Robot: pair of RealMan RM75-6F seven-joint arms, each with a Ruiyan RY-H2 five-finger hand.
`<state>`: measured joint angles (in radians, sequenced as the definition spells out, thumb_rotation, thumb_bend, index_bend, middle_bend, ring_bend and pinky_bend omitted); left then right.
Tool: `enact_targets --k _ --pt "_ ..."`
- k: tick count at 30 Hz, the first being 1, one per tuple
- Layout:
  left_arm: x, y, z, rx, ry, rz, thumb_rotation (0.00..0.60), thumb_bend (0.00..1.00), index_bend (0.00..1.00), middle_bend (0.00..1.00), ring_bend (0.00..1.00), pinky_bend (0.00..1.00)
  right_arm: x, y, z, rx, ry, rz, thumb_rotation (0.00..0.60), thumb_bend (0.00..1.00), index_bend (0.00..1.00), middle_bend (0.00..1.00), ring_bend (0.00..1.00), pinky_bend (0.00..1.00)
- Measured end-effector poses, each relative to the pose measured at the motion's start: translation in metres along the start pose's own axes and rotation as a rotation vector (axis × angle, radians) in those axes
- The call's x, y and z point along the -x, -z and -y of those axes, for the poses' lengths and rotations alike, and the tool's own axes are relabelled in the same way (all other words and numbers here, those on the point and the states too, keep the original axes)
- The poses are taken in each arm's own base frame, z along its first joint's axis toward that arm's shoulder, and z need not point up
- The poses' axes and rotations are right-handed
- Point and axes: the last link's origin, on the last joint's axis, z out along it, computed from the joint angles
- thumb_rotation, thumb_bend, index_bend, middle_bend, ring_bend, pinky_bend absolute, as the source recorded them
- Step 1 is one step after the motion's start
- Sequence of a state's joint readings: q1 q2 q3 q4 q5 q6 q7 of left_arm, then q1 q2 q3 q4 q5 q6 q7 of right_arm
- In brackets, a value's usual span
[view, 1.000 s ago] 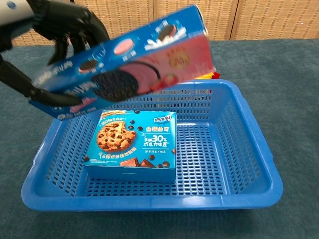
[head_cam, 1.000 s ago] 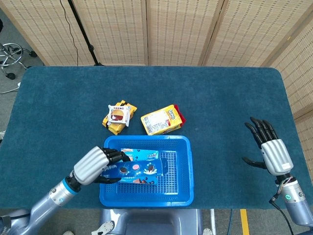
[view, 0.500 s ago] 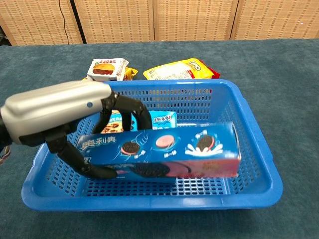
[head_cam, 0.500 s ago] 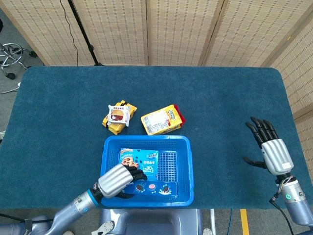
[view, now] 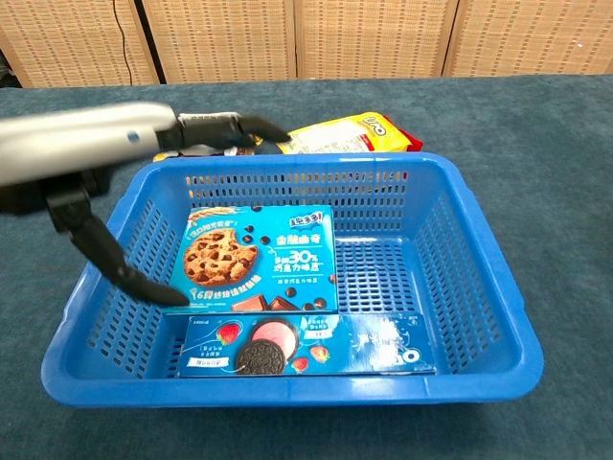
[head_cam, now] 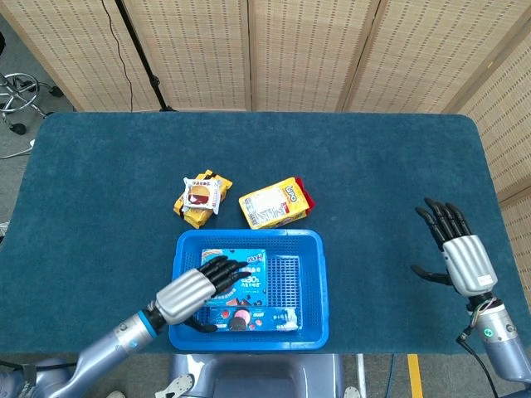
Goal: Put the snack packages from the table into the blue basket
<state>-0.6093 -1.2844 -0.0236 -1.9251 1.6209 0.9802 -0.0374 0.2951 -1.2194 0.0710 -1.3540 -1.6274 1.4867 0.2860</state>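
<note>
The long blue cardboard box of sandwich cookies (view: 306,348) lies flat on the floor of the blue perforated plastic basket (view: 479,278), along the wall nearest the robot, its printed face up. Behind it, touching or nearly so, lies the squarer blue cardboard box of chocolate-chip cookies (view: 257,257), also flat in the basket. The left hand (head_cam: 192,290) hangs over the basket's left side with its dark fingers (view: 235,123) stretched out and apart, the thumb reaching down toward the chocolate-chip box; it holds nothing, and the long box lies free just below and in front of it. In the head view the fingers overlap the left part of the chocolate-chip box; whether they touch it cannot be told.

Two snack packages are in the basket and three more lie outside it on the teal, felt-like cloth covering the desk (head_cam: 99,182): a glossy yellow plastic bag with a red edge (head_cam: 275,202) just beyond the basket's far rim, and a small white wrapper with a burger picture (head_cam: 202,197) on top of a yellow one to its left, a little apart from it.

The right hand (head_cam: 458,249) is well apart from all of this, near the desk's right edge, fingers spread and empty.
</note>
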Motion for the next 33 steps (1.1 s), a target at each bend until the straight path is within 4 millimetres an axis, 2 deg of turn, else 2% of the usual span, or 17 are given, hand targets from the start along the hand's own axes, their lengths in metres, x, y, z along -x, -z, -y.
enact_targets --k 3,7,11,16,22,33 --pt "-0.029 0.003 0.016 -0.041 0.041 -0.092 0.6 0.0 0.0 0.0 0.0 0.0 0.001 0.0 0.001 -0.002 0.001 0.001 0.6 0.0 0.0 0.0 0.0 0.03" --pt "-0.054 0.003 0.041 -0.13 0.075 -0.158 0.6 0.0 0.0 0.0 0.0 0.0 0.001 0.0 0.001 -0.003 0.001 0.004 0.6 0.0 0.0 0.0 0.0 0.03" --pt "-0.074 0.001 0.074 -0.232 0.107 -0.205 0.6 0.0 0.0 0.0 0.0 0.0 0.001 -0.001 0.001 -0.001 -0.001 0.003 0.6 0.0 0.0 0.0 0.0 0.03" --pt "-0.092 -0.007 0.113 -0.312 0.051 -0.225 0.6 0.0 0.0 0.0 0.0 0.0 0.002 -0.002 0.001 -0.001 0.001 0.007 0.6 0.0 0.0 0.0 0.0 0.03" --pt "-0.092 -0.029 0.138 -0.338 -0.016 -0.216 0.6 0.0 0.0 0.0 0.0 0.0 0.004 -0.002 0.002 -0.003 0.005 0.011 0.6 0.0 0.0 0.0 0.0 0.03" --pt "-0.09 -0.078 0.154 -0.403 -0.142 -0.108 0.6 0.0 0.0 0.0 0.0 0.0 0.005 -0.006 -0.004 0.025 0.016 0.019 0.6 0.0 0.0 0.0 0.0 0.03"
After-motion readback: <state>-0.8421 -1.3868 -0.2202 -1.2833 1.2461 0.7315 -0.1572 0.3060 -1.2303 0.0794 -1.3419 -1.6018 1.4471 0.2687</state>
